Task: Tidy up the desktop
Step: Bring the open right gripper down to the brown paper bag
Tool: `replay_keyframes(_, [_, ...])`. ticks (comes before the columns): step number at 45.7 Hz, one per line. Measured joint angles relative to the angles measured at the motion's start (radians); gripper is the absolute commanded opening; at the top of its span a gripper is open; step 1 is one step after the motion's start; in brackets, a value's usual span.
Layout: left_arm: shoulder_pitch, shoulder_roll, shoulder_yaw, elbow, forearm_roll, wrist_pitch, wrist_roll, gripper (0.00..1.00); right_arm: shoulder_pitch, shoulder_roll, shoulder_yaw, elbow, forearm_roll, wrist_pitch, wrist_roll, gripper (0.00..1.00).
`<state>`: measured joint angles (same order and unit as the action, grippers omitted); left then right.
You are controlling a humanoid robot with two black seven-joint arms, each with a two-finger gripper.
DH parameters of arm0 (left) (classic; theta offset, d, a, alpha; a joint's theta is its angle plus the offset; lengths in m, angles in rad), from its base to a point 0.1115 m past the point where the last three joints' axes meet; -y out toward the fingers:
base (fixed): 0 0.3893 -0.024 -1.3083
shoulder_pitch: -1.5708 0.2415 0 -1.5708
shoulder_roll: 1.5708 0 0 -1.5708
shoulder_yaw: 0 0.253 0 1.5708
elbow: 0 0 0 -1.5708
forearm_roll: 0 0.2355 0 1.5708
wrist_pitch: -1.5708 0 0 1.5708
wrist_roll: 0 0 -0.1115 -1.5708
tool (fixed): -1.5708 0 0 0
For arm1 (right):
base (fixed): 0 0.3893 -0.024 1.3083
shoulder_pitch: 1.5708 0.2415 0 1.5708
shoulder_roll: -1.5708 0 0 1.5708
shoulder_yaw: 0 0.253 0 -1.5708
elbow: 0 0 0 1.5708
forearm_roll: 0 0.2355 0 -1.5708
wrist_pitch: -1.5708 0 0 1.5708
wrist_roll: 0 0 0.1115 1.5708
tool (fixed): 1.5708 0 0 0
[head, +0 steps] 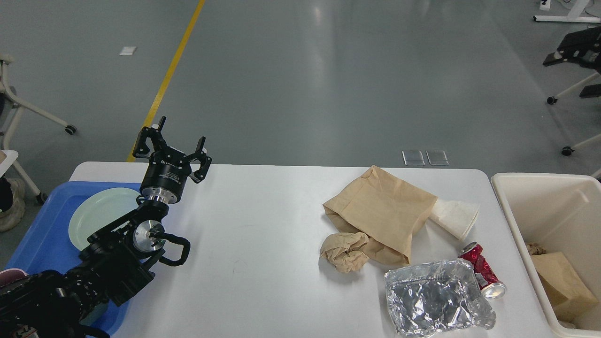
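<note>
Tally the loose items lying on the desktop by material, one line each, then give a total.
Brown paper: 2, the bag and the crumpled wad
White paper: 1, the napkin
Foil: 1, the tray
Metal: 1, the crushed red can
Total: 5, all on the right half of the desktop

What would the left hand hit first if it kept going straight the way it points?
Probably nothing: the open left hand points up and away past the white desktop edge, toward bare grey floor; depth unclear.
</note>
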<state>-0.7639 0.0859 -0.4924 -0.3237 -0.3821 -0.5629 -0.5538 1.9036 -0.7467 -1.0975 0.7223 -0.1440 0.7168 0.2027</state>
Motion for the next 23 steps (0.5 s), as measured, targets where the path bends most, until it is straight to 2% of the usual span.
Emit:
replay_keyframes(9, [0.0, 0.0, 0.0, 0.0, 0.0, 0.0, 0.0, 0.97, 0.022, 0.102, -0.087, 0.061, -0.054, 0.059, 0.001, 1.0])
replay_keyframes(23, [0.0, 0.0, 0.0, 0.0, 0.0, 0.0, 0.0, 0.97, -0.026, 0.265, -0.079, 0.151, -0.055, 0.025, 0.001, 1.0])
